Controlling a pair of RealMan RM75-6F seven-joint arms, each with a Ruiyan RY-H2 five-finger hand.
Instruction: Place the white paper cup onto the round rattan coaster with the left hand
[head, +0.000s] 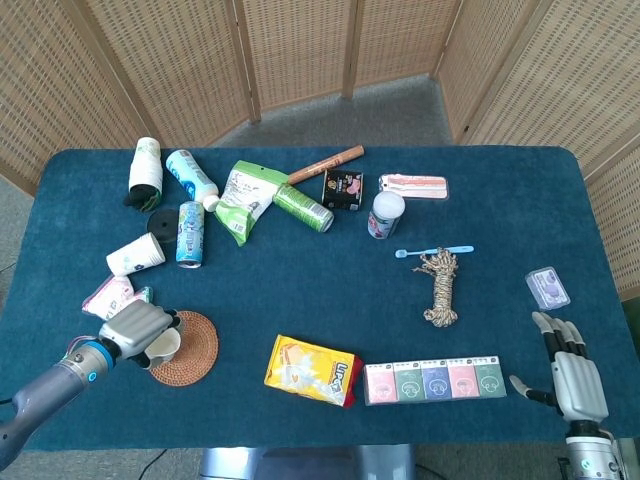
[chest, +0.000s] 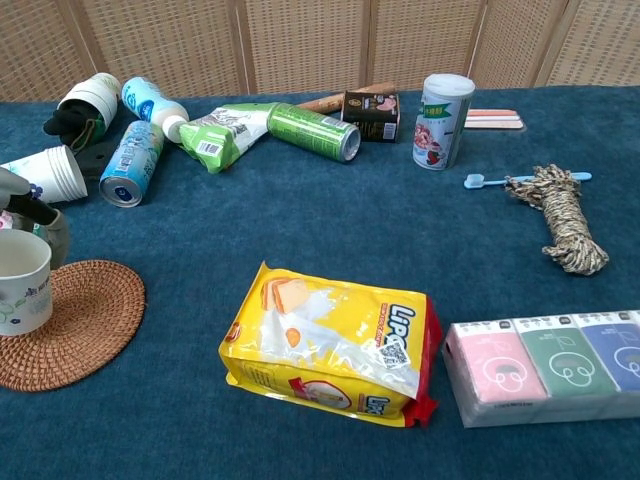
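a blue-covered table (head: 330, 290) seen from above and from chest height, crowded with small goods. nearest the robot, at the table's front left, the left hand (head: 135, 325) wraps its fingers around the white paper cup (chest: 22, 282), which stands upright, mouth up, with its base on the left part of the round rattan coaster (chest: 66, 322). in the overhead view the cup sits off-centre, toward the coaster's left edge and partly over it. the cup looks empty inside, as far as its visible rim shows. the step in hand appears to be the set-down itself: the cup seems to rest on the coaster while the hand grips it. the next move likely calls for shifting the cup a little toward the coaster's middle if needed, then loosening the fingers and drawing the hand away sideways without tipping the light cup. at the front right, the right hand (head: 575, 375) rests with fingers spread, holding nothing. also near the front lie a yellow snack bag (head: 312, 370) and a row of pastel tissue packs (head: 433, 380). farther back is a coil of rope (head: 438, 286) and a second paper cup (head: 136, 254) lying on its side, its contents not visible. at the far side stand a small lidded tub (head: 385, 214), closed, beside tipped cans and bottles.
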